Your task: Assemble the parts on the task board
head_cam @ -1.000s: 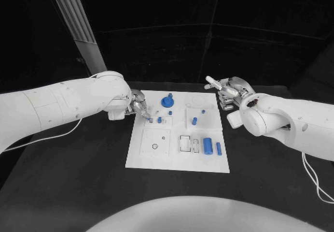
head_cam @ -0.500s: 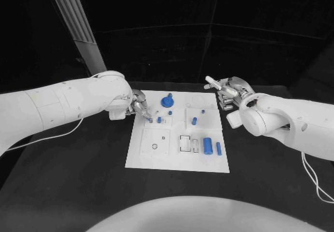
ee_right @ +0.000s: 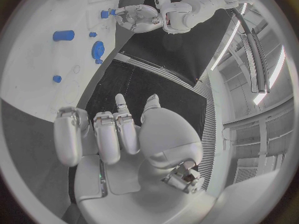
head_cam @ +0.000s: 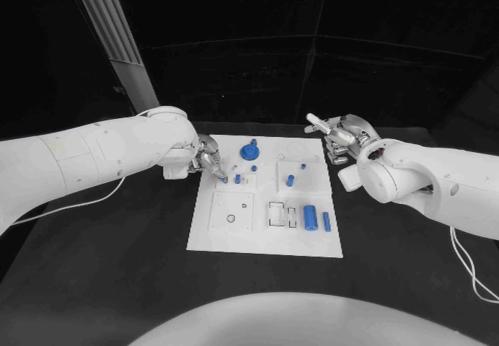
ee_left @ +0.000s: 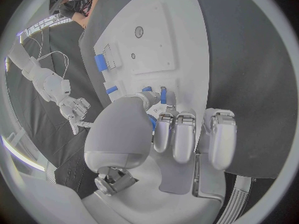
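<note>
On the left, the left hand (head_cam: 205, 163) is reaching over the far-left corner of the white board (head_cam: 266, 238), which is lying mid-bench. Its fingertips (ee_left: 163, 95) are pinching a small blue peg (ee_left: 164, 94) just above the board, probably lining it up with a hole. Other blue parts, a round knob (head_cam: 251, 151) and a cylinder (head_cam: 310, 215), are sitting further right. Beyond the board's far-right corner, the right hand (head_cam: 340, 138) is hovering, fingers spread, holding nothing, apparently waiting.

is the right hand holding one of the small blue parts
No, the silver right hand hangs beside the white task board's far right corner with nothing in its fingers.
</note>
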Robot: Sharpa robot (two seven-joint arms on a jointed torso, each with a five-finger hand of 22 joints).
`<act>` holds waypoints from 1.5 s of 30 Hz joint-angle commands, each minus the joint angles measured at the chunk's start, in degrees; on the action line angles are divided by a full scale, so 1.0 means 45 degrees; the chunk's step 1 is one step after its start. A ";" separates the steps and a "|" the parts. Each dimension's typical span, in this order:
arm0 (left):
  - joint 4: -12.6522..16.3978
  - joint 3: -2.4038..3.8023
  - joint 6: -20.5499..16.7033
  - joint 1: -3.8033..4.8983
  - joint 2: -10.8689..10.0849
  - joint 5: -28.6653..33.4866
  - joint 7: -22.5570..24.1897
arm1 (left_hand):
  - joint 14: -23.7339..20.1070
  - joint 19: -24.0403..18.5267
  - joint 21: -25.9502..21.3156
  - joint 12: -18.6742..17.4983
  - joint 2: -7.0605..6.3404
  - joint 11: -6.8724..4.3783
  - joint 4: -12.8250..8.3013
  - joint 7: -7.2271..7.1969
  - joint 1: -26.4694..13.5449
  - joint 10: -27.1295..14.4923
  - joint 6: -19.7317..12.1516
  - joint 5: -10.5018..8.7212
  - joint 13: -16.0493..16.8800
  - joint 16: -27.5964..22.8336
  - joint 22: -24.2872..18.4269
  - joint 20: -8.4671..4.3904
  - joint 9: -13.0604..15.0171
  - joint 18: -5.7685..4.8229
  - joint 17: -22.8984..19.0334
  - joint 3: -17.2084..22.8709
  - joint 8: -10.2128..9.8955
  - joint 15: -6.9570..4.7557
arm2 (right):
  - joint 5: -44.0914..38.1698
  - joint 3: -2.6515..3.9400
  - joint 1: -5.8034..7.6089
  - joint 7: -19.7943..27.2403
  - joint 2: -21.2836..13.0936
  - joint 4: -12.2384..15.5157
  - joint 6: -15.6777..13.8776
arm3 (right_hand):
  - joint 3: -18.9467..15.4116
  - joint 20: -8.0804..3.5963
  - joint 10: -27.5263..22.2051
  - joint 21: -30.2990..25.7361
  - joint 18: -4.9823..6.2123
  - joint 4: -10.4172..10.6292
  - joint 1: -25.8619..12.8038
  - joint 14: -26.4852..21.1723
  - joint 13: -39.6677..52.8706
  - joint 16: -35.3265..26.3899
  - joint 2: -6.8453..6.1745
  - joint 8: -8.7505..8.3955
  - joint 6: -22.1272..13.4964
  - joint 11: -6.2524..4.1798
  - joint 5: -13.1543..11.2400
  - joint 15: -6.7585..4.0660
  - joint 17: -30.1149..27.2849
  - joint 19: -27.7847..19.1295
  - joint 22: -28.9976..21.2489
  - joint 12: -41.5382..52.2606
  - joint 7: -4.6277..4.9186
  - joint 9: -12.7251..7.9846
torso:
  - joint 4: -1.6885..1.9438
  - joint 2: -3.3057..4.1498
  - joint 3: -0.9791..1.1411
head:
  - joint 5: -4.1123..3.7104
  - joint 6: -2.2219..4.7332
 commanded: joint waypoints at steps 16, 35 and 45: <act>-0.0110 0.0002 0.0237 -0.0030 0.0123 -0.0044 -0.0282 | 0.1299 0.1319 0.0051 0.0030 0.0109 -0.0048 -0.0022 -0.0066 0.0126 0.1302 -0.0004 0.0021 0.3349 0.0039 0.3352 -0.0078 0.0013 -0.0179 0.3354 0.0039 0.0078 -0.0062 | -0.0040 0.0007 0.0021 0.0067 -0.0002 0.0029 0.0039 | -0.0095 0.0074 0.1303 0.0038 0.0129 -0.0014 0.0023 0.1325 0.3346 0.0031 0.0073 0.0070 -0.0075 0.0071 -0.0042 0.0068 0.3352 0.0235 0.2781 0.0032 0.0145 0.0019 | 0.0004 -0.0003 -0.0004 | 0.0006 -0.0001; -0.0262 0.0002 0.0288 -0.0043 0.0191 -0.0044 -0.0277 | 0.1299 0.1319 0.0051 0.0030 0.0138 -0.0037 -0.0015 -0.0054 0.0136 0.1302 -0.0027 -0.0037 0.3349 0.0039 0.3352 -0.0078 0.0016 -0.0179 0.3354 0.0053 0.0077 -0.0057 | -0.0040 0.0007 0.0021 0.0068 -0.0002 0.0042 0.0030 | -0.0095 0.0074 0.1303 0.0038 0.0129 -0.0014 0.0023 0.1325 0.3346 0.0031 0.0073 0.0070 -0.0075 0.0071 -0.0042 0.0068 0.3352 0.0235 0.2781 0.0032 0.0145 0.0019 | -0.0006 0.0000 -0.0005 | -0.0048 -0.0001; -0.0351 0.0002 0.0410 -0.0051 0.0230 -0.0044 -0.0242 | 0.1299 0.1319 0.0051 0.0030 0.0142 -0.0031 -0.0011 -0.0050 0.0137 0.1302 -0.0036 -0.0061 0.3349 0.0039 0.3352 -0.0077 0.0018 -0.0179 0.3354 0.0054 0.0076 -0.0054 | -0.0039 0.0007 0.0021 0.0055 -0.0007 0.0038 0.0027 | -0.0095 0.0074 0.1303 0.0038 0.0129 -0.0014 0.0023 0.1325 0.3346 0.0031 0.0073 0.0070 -0.0075 0.0071 -0.0042 0.0068 0.3352 0.0235 0.2781 0.0032 0.0145 0.0019 | 0.0002 -0.0002 -0.0003 | -0.0063 -0.0001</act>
